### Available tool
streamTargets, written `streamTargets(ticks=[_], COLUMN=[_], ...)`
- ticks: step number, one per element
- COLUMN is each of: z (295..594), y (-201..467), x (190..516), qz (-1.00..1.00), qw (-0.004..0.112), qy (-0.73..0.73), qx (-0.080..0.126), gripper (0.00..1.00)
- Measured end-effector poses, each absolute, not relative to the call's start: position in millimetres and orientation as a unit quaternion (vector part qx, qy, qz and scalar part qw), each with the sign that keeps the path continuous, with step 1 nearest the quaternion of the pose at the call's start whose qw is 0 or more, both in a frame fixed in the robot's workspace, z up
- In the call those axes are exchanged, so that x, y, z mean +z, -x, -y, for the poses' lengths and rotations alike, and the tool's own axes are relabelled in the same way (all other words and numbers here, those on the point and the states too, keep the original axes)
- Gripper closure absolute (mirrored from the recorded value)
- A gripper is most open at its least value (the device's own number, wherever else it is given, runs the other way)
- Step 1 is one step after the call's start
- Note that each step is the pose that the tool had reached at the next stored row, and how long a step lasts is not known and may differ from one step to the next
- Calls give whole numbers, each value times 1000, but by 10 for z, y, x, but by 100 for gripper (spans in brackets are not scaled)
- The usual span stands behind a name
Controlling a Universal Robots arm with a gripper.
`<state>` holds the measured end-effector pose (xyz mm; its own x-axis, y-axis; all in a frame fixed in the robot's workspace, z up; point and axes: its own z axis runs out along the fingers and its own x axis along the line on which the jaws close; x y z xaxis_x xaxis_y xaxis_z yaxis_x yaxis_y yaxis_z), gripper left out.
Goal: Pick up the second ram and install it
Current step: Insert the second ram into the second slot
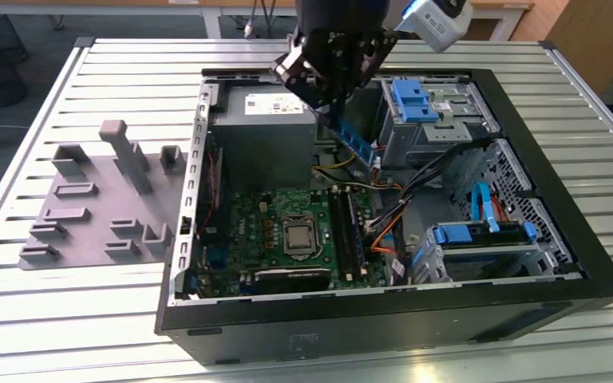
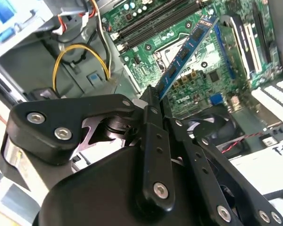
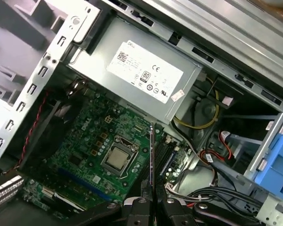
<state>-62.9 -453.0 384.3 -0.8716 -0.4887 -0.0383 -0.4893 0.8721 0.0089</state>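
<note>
The second ram (image 1: 356, 145), a narrow blue-green board with dark chips, hangs tilted over the open computer case. My gripper (image 1: 334, 112) is shut on its upper end. In the second wrist view the ram (image 2: 186, 52) juts out from the black fingers (image 2: 151, 110) over the green motherboard. The first wrist view shows the ram (image 3: 152, 155) edge-on, clamped by the gripper (image 3: 152, 200), above the long black memory slots (image 3: 166, 157). Those slots (image 1: 347, 227) lie below the stick, to the exterior view's right of the processor socket (image 1: 299, 236).
The grey holder tray (image 1: 104, 199) lies on the slatted table at the exterior view's left. Inside the case (image 1: 562, 231) are the grey power supply (image 1: 269, 136), blue drive brackets (image 1: 413, 100), and yellow, orange and black cables (image 1: 386, 231) near the slots.
</note>
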Motion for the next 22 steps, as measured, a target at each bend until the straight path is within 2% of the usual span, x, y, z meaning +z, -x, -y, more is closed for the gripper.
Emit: streamTargets(ticks=[22], z=[4529], y=[629], x=[3791], qz=[-997], qw=[19], qy=[77], qx=[6], gripper=[86])
